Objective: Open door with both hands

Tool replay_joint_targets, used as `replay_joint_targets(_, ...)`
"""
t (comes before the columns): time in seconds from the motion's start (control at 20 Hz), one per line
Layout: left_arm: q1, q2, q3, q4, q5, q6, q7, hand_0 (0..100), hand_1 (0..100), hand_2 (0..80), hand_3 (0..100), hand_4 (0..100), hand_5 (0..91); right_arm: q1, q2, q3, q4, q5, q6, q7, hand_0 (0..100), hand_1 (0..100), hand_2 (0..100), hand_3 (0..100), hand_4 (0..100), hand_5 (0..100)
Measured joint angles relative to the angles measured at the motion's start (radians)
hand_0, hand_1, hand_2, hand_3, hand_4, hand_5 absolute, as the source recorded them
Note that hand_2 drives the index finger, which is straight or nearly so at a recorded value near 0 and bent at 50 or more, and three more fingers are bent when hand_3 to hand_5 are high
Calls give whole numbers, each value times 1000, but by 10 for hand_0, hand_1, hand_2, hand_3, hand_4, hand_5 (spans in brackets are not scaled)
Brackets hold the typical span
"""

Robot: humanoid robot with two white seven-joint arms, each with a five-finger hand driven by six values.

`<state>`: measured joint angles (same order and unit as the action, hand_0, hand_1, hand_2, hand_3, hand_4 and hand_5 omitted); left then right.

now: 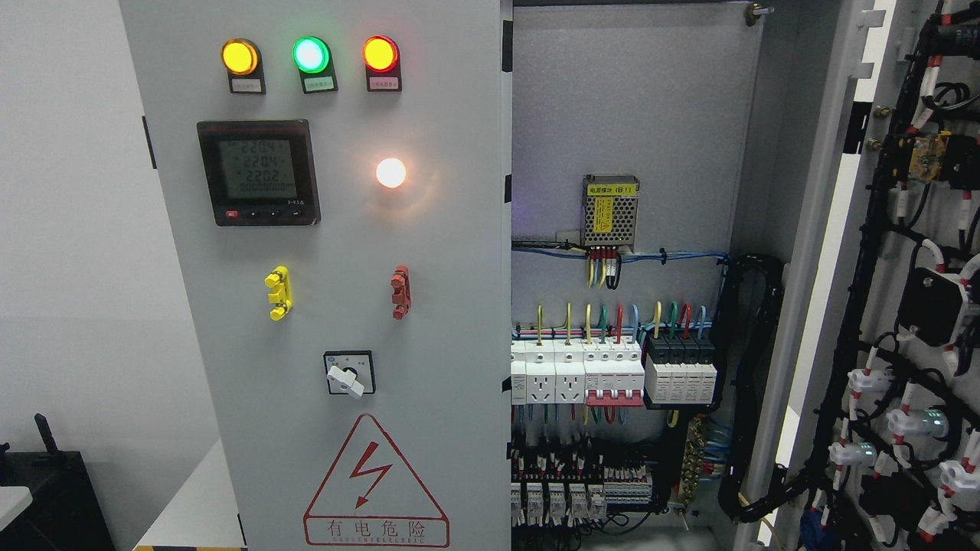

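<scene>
Neither hand shows, so their state cannot be told, nor which is nearer. The right door [911, 306] already stands swung wide at 3 o'clock, wiring side out. Farther in, the left door [337, 291] stays shut from 9 to 12 o'clock, its free vertical edge at centre beside the exposed breakers [612, 367].

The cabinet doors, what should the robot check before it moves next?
1. Right door swung open: ok, its wired inner side faces out.
2. Left door open: not ok, it looks closed, front facing the camera.
3. Robot's hands in view: not ok, neither shows.
4. Handle on the left door: cannot tell, none is clearly visible.
5. Power state: not ok for careless touching, the indicator lamps glow and the meter shows readings.
6. Wiring inside, around the circuit breakers, clear of the doorway: ok.
</scene>
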<state>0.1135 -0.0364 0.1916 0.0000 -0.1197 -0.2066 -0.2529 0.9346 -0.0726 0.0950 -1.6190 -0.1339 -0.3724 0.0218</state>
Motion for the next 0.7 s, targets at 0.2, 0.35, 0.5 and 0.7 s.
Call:
replay_joint_targets(0.2,0,0,0,0,0,0,0,0,0,0,0,42,0,-24,-6,7,-39,0,-1,-2,0,0,0,0,0,0)
replay_joint_targets(0.35,0,0,0,0,0,-1,0,0,0,0,0,42,0,-51,-9,15,-62,-1,-1,-3,0,0,0,0,0,0)
replay_joint_targets(0.5,0,0,0,0,0,-2,0,0,0,0,0,42,0,-74,-12,29,-80,-1,-1,-3,0,0,0,0,0,0)
replay_joint_targets(0.7,0,0,0,0,0,-5,0,0,0,0,0,42,0,-116,-15,54,-100,-1,-1,-2,0,0,0,0,0,0)
